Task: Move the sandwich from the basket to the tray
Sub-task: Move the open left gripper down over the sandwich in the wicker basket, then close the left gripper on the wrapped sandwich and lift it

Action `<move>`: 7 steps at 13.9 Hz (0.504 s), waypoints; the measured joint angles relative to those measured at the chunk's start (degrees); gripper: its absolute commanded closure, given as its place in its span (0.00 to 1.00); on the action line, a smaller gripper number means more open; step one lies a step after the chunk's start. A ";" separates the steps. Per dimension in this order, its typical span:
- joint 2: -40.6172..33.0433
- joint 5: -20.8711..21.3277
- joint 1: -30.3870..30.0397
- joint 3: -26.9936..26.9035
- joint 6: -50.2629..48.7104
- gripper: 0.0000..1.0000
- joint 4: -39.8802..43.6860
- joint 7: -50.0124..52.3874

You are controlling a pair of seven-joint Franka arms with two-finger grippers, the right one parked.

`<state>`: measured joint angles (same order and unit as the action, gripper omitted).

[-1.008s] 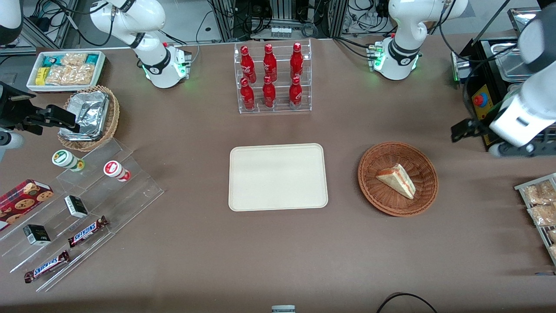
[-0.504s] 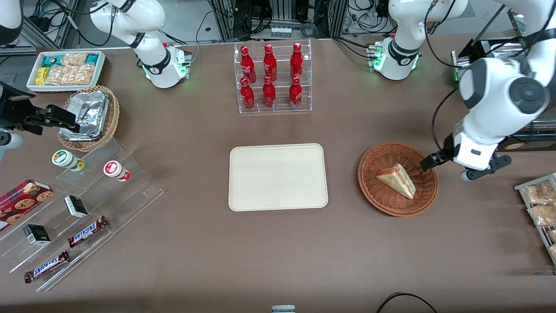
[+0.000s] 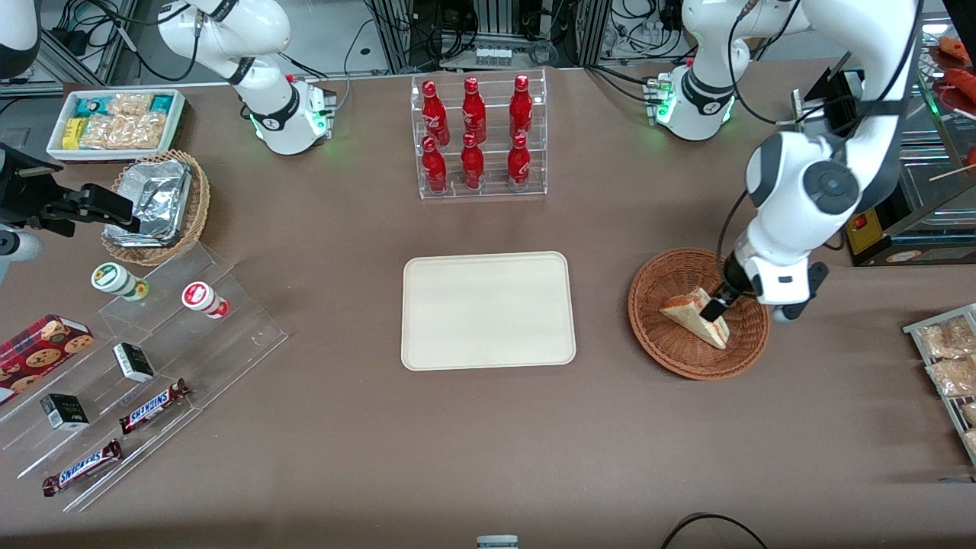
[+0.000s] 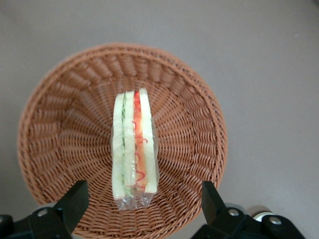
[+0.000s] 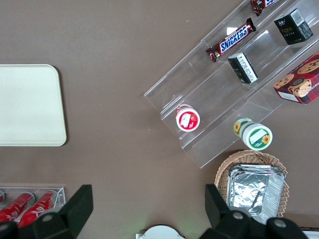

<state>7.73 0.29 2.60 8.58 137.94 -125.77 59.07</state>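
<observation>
- The small triangular sandwich (image 4: 133, 148) of pale white bread with red and green filling, wrapped in clear film, lies in the middle of the round reddish-brown woven wicker basket (image 3: 671, 354), resting on a cut face with its layers edge-up in the left wrist view.
- The left arm's black two-finger gripper (image 4: 142, 201) hovers above the basket over the wide end of the wedge, its fingers (image 4: 75, 200) spread wide and apart from the bread, holding nothing.
- The fingers straddle the sandwich across its layers, so a squeeze would likely press the bread slices together. Too hard a close could crush the soft bread or push the filling out through the film.
- The gripper sits over one end of the wedge, not its middle. If it descends here, I judge the fingers may catch only the crimped film at that end, and the sandwich could swing, tilt or slip out on the lift.
- The film looks slick; a light grasp may let the wedge slide.
- The basket is light and shallow. A finger that comes down on the woven wall or rim could drag or tip it.
- The flat cream-coloured rectangular plastic tray (image 3: 488, 310) lies just beside the basket, in the middle of the table, so a weak hold has only a short carry over bare brown table (image 3: 488, 442) in which to fail.
</observation>
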 measured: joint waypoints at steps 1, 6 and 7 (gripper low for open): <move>1.02 0.00 0.00 0.28 0.53 0.00 -0.05 0.54; 3.88 0.00 -0.09 0.34 0.97 0.00 -0.18 0.87; 4.34 0.00 -0.11 0.34 1.00 0.00 -0.24 0.90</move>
<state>12.07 0.29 2.49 8.92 138.94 -126.01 59.97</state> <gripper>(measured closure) 0.000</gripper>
